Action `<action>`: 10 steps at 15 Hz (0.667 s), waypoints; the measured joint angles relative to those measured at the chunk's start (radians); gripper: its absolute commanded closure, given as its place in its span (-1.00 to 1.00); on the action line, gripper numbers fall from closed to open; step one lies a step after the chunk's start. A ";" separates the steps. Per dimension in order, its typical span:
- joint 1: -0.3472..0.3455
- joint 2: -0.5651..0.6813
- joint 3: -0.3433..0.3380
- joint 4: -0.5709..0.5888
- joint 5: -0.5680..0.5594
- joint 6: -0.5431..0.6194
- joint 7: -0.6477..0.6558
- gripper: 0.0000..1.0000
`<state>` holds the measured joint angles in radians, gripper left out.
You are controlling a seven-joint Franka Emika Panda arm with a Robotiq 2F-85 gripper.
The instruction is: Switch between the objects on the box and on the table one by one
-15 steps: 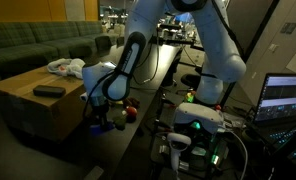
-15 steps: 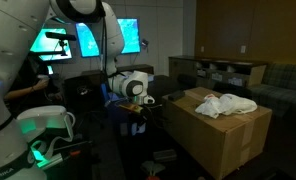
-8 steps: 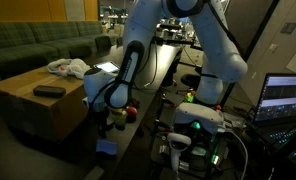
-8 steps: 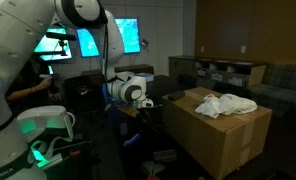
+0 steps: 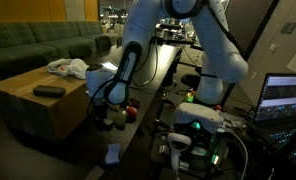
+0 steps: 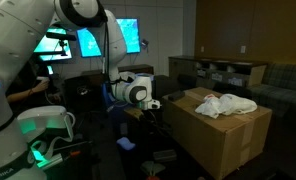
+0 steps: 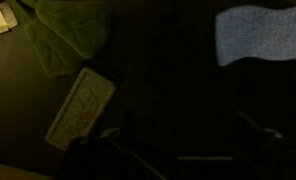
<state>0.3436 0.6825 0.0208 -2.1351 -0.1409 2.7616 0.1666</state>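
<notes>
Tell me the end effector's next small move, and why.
Probably move away from the box, toward the small grey block: the end effector is open and empty, the blue piece lies below it, and the white cloth and black bar sit on the box.

A large tan cardboard box (image 5: 28,108) stands left of the black bench (image 5: 160,62). On the box top a crumpled white rag (image 5: 66,67) lies far and a flat black bar (image 5: 48,91) lies nearer. A red roundish piece (image 5: 130,113) sits on the bench's near end, and a small pale blue piece (image 5: 112,153) shows nearer still.
</notes>
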 measured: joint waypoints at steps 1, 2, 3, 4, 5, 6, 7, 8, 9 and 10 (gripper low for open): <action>0.006 0.001 -0.017 0.000 0.000 0.006 0.013 -1.00; 0.011 0.004 -0.032 0.000 -0.001 0.013 0.024 -1.00; 0.017 0.007 -0.047 0.000 -0.002 0.019 0.035 -1.00; 0.023 0.013 -0.062 -0.001 -0.004 0.029 0.045 -1.00; 0.028 0.019 -0.075 -0.001 -0.007 0.040 0.053 -1.00; 0.034 0.028 -0.089 -0.001 -0.008 0.054 0.061 -1.00; 0.039 0.036 -0.101 -0.001 -0.008 0.069 0.068 -1.00; 0.043 0.045 -0.112 -0.001 -0.008 0.087 0.073 -1.00; 0.045 0.055 -0.122 -0.001 -0.008 0.106 0.079 -1.00; 0.048 0.064 -0.132 -0.001 -0.008 0.126 0.087 -1.00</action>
<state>0.3914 0.7467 -0.1116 -2.1359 -0.1492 2.8880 0.2533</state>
